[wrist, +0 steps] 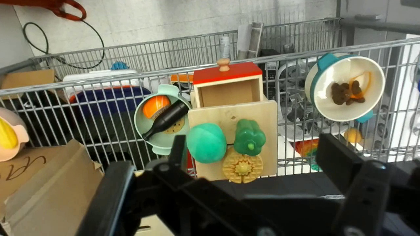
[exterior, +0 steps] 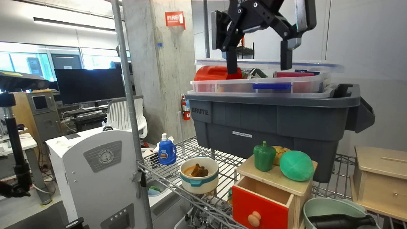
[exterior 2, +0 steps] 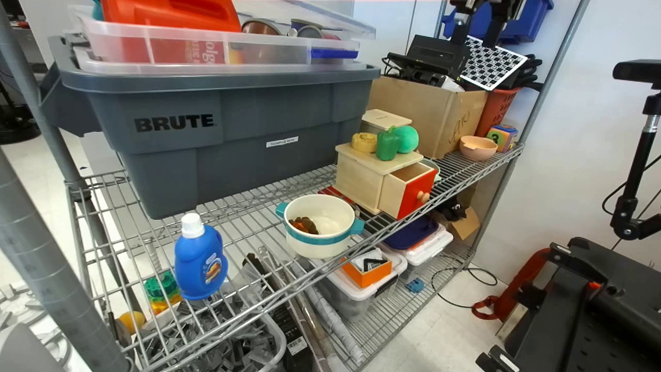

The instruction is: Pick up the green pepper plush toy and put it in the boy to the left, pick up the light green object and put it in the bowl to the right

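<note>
A: In an exterior view, how is the claw?

B: It is at the upper right of the frame, its two fingers wide apart.

A: And the pepper?

B: It is at the lower right, upright on the box with the red drawer. It is dark green and shiny, with a short stem pointing up. To its right is the ball, of brighter mint colour. The green bowl is in the lower right corner.

A: In an exterior view I find also the white bowl, near the centre, with teal handles.

B: There the pepper is right of the centre, between the yellow piece and the ball. At the upper right, the claw's fingers are apart.

A: And in the wrist view?

B: The pepper is near the centre, its stem tip pale green and turned toward the bottom. The ball, left of it, has thin seams. The green bowl is left of the centre, the white bowl at the upper right. At the bottom, the claw is spread widely.
</note>
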Controlling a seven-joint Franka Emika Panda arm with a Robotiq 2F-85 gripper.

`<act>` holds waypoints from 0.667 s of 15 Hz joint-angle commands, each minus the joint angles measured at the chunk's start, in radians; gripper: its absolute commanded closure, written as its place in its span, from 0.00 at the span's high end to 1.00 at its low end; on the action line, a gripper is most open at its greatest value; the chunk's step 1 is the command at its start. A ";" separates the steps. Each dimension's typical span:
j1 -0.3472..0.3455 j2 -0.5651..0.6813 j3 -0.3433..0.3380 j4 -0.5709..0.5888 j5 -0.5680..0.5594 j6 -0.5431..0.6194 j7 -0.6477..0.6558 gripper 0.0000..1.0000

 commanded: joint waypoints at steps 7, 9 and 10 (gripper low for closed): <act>-0.024 0.205 0.021 0.189 0.031 0.001 -0.049 1.00; -0.020 0.225 0.031 0.212 0.030 -0.004 -0.048 1.00; -0.019 0.243 0.037 0.231 0.033 -0.010 -0.050 1.00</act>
